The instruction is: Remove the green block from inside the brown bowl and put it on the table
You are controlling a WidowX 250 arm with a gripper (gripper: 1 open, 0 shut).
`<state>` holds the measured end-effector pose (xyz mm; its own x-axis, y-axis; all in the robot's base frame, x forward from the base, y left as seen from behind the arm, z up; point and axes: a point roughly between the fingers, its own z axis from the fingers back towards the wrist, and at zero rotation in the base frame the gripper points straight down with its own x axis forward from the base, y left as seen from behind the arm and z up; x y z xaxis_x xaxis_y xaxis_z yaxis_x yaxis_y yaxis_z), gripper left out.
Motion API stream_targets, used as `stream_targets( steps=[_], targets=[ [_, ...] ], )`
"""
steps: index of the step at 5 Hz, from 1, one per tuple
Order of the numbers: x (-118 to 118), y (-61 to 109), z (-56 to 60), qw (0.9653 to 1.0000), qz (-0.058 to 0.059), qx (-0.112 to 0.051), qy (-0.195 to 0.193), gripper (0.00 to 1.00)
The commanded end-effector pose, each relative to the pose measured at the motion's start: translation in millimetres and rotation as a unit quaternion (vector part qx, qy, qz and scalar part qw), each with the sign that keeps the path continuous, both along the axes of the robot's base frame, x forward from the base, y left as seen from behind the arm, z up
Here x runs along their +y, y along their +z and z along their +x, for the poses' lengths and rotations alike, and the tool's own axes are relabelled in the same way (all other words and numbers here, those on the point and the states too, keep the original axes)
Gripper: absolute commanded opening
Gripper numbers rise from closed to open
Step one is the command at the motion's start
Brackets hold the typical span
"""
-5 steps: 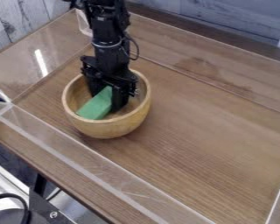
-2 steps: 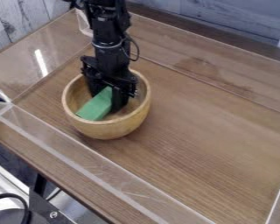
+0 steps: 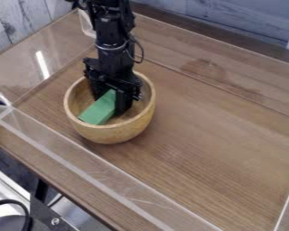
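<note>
1. Fingers (image 3: 115, 93) reach straight down into the brown bowl (image 3: 111, 126), clamped on the upper end of the green block (image 3: 100, 109) (its lower end leans on the bowl's pale inside)
2. Judged from this one camera view: lift vertically until the block clears the rim, then carry it over bare surface (image 3: 213, 135) and lower before releasing

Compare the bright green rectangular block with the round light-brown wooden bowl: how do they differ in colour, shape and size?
The bright green rectangular block is vivid green; the round light-brown wooden bowl is pale tan with visible grain. The block is a straight-edged bar; the bowl is round and hollow. The block is much smaller and lies inside the bowl. Both sit under the arm's black tool.
</note>
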<state>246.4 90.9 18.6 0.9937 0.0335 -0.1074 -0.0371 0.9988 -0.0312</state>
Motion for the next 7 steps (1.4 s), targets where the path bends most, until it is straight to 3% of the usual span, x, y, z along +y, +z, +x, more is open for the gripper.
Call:
stream_targets(
  steps=[1, 7],
  targets=[
    [-5.9, -12.7, -15.4, 0.9992, -0.015, 0.036, 0.003, 0.00],
    [-10.6, -7.6, -18.8, 0.9987, -0.023, 0.045, 0.010, 0.00]
  ],
)
